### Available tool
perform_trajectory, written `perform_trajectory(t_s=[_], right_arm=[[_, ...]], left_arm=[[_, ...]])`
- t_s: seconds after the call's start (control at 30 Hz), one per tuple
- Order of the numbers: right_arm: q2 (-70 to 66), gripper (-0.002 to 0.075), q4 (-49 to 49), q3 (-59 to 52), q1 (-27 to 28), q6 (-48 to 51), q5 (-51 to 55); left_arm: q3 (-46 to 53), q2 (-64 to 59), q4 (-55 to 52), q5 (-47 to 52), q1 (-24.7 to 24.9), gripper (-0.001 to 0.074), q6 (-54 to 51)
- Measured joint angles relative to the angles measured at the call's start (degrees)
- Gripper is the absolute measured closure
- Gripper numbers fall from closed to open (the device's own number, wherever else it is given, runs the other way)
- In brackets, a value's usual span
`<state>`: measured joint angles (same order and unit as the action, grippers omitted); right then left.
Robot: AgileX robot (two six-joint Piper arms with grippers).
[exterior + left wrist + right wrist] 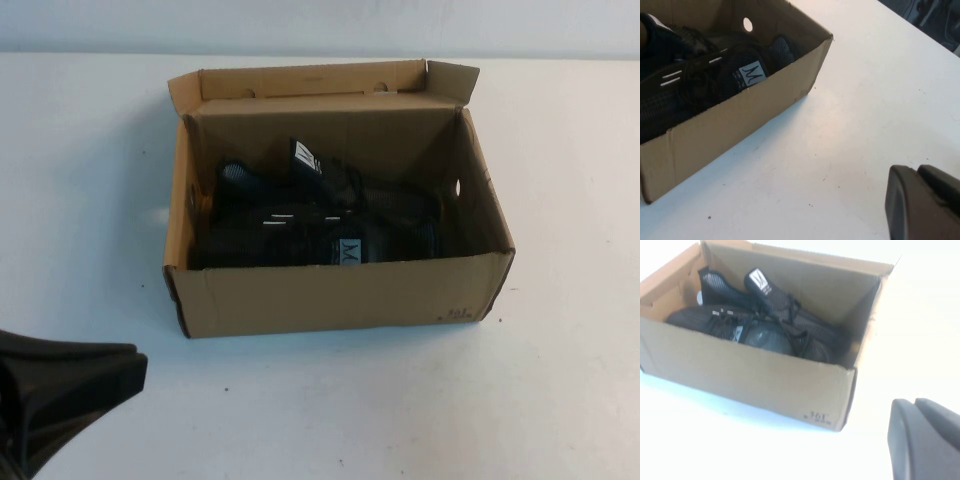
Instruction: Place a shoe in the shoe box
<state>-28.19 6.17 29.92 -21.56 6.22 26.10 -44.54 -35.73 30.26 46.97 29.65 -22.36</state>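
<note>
Here the shoe [350,248] lies inside the shoe box [330,295] on the worktop [560,380], while the left hand [922,202] and right hand [925,437] hang nearby, both shut and empty.

Both shoes [350,245] inside the shoe box [330,295], mid-table [560,380]; left pincer [60,390] near-left, shut.

The high view looks down from the robot's side across the white bench [560,400], the shoe box [340,295] at centre. The left wrist view sits low and close by the box's near wall [730,125], the left gripper [922,205] at its edge. The right wrist view faces the box from farther off. All 3 share the open box.
</note>
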Motion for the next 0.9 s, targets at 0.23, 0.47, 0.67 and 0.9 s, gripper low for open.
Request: perform_trajectory(t_s=[0.23,0.47,0.67,0.9], right_arm=[[0.00,0.0742,0.27,-0.11,0.00,0.00,2.17],[0.00,0.0742,0.27,-0.11,0.00,0.02,2.26],[0.00,0.0742,0.40,-0.11,0.00,0.02,2.39],[0.00,0.0742,0.40,-0.11,0.00,0.02,2.39]], left_arm=[[0.00,0.00,0.00,0.00,0.00,0.0736,0.00],[0.00,0.00,0.00,0.00,0.00,0.0736,0.00],[0.68,1.13,-0.69,-0.18,0.00,0.0736,-0.12],[2.02,9.35,-16.70,-2.17,-2.73,0.0736,-2.69]])
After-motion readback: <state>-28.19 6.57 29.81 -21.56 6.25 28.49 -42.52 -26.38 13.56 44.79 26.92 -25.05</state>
